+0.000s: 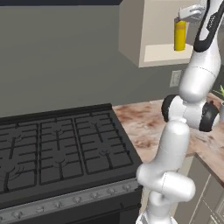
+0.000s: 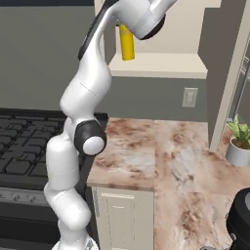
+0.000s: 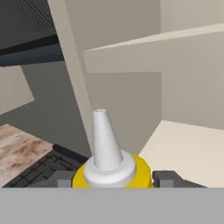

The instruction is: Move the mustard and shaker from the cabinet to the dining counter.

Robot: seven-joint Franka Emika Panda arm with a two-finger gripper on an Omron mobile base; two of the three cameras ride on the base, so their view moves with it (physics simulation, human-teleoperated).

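The mustard [image 1: 180, 37], a slim yellow bottle with a white nozzle [image 3: 104, 140], stands upright at the front left of the cabinet's [image 1: 131, 30] pale shelf [image 2: 161, 66]. My gripper [image 1: 181, 19] reaches into the open cabinet from the front. It is shut on the mustard [image 2: 127, 46] just below the nozzle. In the hand view the two dark fingertips [image 3: 65, 178] press against the bottle's yellow shoulder [image 3: 142, 168], one on each side. I cannot tell whether the bottle's base rests on the shelf or hangs just above it. The shaker and the dining counter are out of view.
Below the cabinet lie a black stove [image 1: 57, 148] and a short marbled counter [image 2: 161, 151] beside it. A wall socket [image 2: 190, 97] sits under the cabinet. A potted plant [image 2: 239, 141] stands at the right by a tall beige panel [image 2: 224, 73].
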